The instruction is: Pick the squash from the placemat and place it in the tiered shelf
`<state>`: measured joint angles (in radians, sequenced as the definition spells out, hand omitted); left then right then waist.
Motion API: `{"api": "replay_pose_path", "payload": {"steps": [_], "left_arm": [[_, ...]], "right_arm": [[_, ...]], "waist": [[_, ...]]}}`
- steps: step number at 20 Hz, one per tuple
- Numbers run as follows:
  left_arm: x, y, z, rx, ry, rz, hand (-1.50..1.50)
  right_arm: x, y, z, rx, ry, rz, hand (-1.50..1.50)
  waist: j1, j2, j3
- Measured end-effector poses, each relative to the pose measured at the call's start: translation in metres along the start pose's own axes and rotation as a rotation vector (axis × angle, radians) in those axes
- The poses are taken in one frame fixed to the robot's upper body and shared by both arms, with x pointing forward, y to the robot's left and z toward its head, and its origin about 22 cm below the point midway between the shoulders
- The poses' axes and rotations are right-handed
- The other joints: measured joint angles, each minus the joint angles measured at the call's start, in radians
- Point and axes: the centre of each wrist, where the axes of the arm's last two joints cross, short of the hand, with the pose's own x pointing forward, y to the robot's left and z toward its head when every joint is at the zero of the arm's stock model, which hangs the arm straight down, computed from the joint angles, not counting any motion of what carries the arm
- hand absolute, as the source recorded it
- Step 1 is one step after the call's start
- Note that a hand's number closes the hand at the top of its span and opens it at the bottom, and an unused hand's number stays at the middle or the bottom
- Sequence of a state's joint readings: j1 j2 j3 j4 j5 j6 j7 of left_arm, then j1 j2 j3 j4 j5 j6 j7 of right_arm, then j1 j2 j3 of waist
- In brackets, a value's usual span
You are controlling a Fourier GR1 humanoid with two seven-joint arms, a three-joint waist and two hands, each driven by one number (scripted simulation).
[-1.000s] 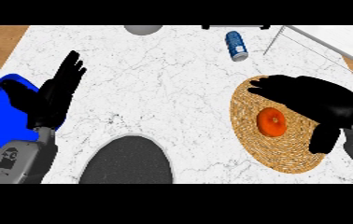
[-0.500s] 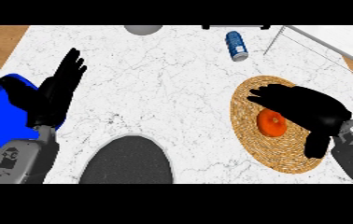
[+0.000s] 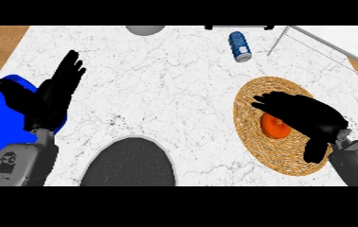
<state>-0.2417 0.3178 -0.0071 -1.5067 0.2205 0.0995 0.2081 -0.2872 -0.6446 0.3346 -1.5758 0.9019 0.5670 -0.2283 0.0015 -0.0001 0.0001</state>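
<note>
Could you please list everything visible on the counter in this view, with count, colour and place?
squash: one, orange, on the placemat, partly under the right robot hand
placemat: one, woven tan, round, at the counter's right
can: one, blue with a white label, lying on its side at the upper right
tiered shelf: one, thin grey wire frame, upper right corner, mostly out of view
dark plate: one, dark grey, at the lower edge, centre-left
blue object: one, blue, at the left edge, partly behind the left robot hand
grey round object: one, grey, cut off at the top edge
counter: one, white marble
left robot hand: one, black, open, resting at the left
right robot hand: one, black, open, over the squash
</note>
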Motion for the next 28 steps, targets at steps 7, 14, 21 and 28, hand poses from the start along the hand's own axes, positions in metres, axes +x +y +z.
{"api": "replay_pose_path", "payload": {"steps": [7,14,21,28], "left_arm": [[0.004,0.001,0.000,-0.002,-0.003,0.003,0.00],[0.000,-0.002,-0.002,-0.007,-0.002,0.003,0.00],[-0.001,0.003,-0.005,-0.006,-0.004,0.001,0.00],[-0.003,0.004,-0.007,-0.006,-0.005,0.000,0.00]], "right_arm": [[0.000,0.018,-0.022,0.020,0.002,-0.014,-1.50],[0.000,0.029,-0.046,0.054,0.002,-0.025,1.50],[-0.001,0.043,-0.057,0.025,-0.045,0.043,1.50],[-0.004,0.043,-0.060,-0.081,-0.103,0.033,1.50]], "waist": [[0.001,0.000,0.000],[0.001,0.001,0.000],[0.003,-0.005,-0.006],[-0.001,-0.004,-0.005]]}}
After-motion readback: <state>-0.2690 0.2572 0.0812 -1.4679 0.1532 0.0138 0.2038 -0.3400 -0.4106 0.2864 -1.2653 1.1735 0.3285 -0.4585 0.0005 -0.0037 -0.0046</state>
